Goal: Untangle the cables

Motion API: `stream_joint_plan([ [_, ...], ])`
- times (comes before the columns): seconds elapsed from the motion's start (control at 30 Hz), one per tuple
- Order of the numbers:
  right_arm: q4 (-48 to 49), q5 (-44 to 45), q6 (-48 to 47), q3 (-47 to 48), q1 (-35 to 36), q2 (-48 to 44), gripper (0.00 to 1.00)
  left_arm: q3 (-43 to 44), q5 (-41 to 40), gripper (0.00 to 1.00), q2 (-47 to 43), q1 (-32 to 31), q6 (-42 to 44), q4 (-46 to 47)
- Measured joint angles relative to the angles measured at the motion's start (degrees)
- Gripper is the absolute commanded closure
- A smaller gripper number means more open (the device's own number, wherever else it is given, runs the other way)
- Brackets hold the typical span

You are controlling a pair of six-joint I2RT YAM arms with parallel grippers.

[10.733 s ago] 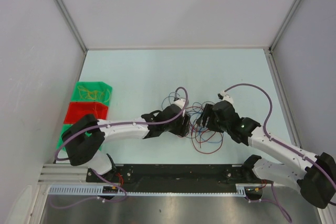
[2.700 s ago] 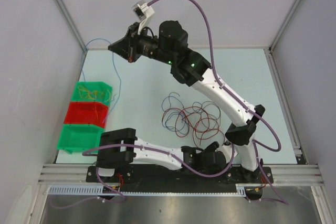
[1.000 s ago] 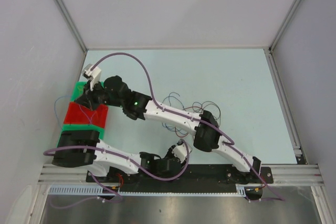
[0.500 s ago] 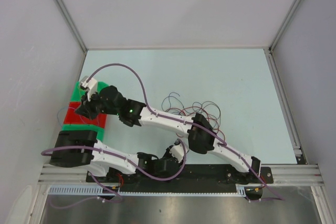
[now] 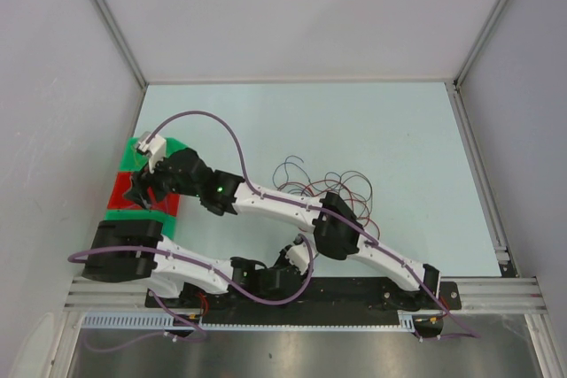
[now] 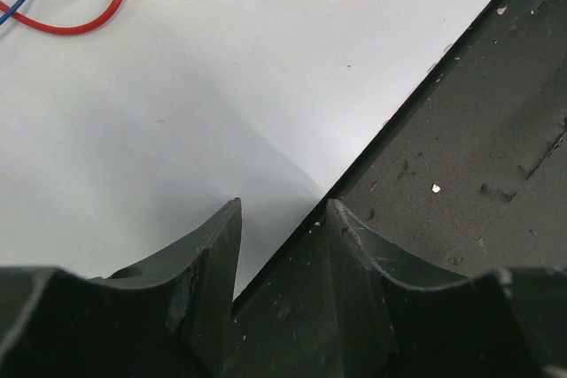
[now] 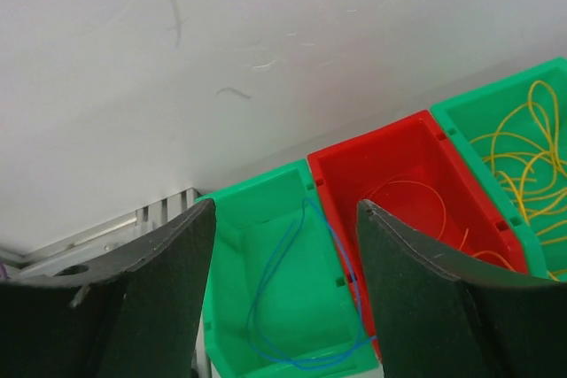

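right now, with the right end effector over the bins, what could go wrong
The blue cable lies in the near green bin but crosses the edge into the red bin; it may end up straddling both. The open right end effector could snag it when pulling away. The right arm stretches over the remaining cables and may drag them.

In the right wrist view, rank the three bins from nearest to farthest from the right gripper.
1. Green bin with the blue cable, directly under the right gripper, between its jaws.
2. Red bin, beside it.
3. Green bin with yellow cables, far end.
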Motion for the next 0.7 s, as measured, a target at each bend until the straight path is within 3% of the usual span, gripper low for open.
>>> stream_joint_plan([
  [0.23, -1.09, 1.92, -3.02, -5.22, 0.00, -3.96, 0.27, 0.46, 0.04, 0.48, -0.63, -0.04, 0.09, -2.10],
  [0.47, -6.60, 9.46, -7.67, -14.73, -1.29, -18.14, 0.27, 3.87, 0.20, 0.45, -7.02, -0.09, 0.98, -6.86],
  [0.7, -13.53, 19.89, -7.91, -21.84, -11.58, -35.76, 0.26, 11.47, 0.37, 0.44, -7.85, 0.90, 2.67, -13.42],
])
